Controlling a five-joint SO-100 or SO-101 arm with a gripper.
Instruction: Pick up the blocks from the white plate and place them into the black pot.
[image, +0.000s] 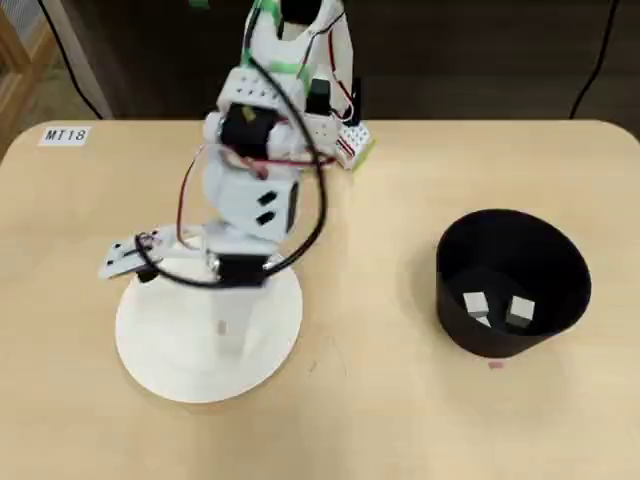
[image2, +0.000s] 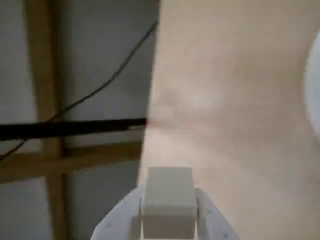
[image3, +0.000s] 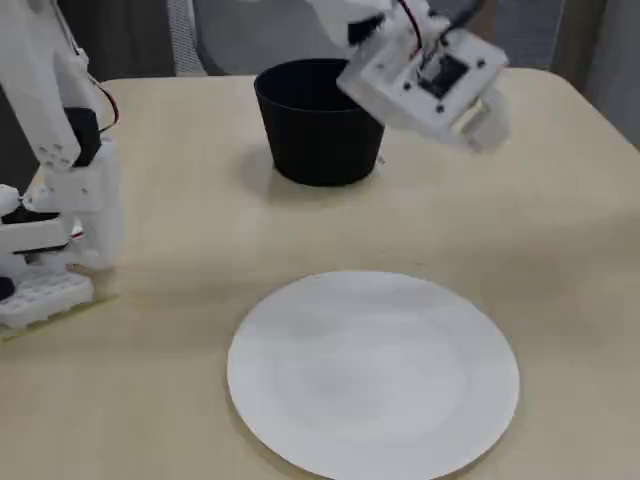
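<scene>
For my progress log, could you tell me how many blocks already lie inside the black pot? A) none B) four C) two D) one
C: the overhead view shows two pale blocks on the floor of the black pot, while a third sits clamped in the gripper in the wrist view and the white plate is bare.

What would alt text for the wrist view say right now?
A pale grey block sits clamped between the hand's two white fingers at the bottom of the frame. Beyond it lies the light wood table, with the white plate's rim at the right edge and dark cables past the table edge on the left.
</scene>
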